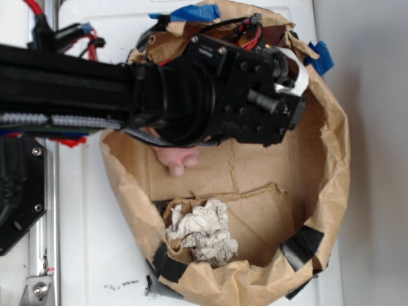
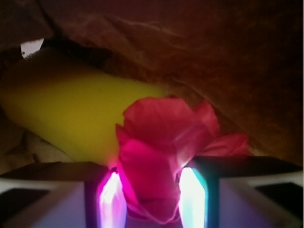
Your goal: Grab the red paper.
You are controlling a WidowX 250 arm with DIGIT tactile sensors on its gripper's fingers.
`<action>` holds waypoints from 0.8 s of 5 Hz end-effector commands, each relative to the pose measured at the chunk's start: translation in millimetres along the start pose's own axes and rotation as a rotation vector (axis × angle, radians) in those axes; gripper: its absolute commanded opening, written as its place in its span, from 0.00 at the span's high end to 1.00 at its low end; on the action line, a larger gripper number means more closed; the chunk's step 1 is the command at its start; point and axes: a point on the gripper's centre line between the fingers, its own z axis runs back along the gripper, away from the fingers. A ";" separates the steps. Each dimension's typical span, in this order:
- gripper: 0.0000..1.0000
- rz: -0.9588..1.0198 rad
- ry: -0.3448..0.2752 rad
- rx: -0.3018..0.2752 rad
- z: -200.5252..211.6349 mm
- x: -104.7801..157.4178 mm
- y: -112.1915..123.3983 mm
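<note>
red paper (image 2: 161,156) in my grip
my gripper (image 2: 153,199) pinches it between both fingers, the sponge (image 2: 71,109) just beside it, under the bag's (image 1: 331,153) wall.

Brown paper bag (image 1: 331,146) on white table (image 1: 95,229)

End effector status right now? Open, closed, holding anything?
End effector: closed on the bright red crumpled paper wad, its two fingers pressing either side in the wrist view; hidden behind the arm in the exterior view.
</note>
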 end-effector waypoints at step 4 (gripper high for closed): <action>1.00 -0.206 0.118 -0.336 109.5 15.0 32.0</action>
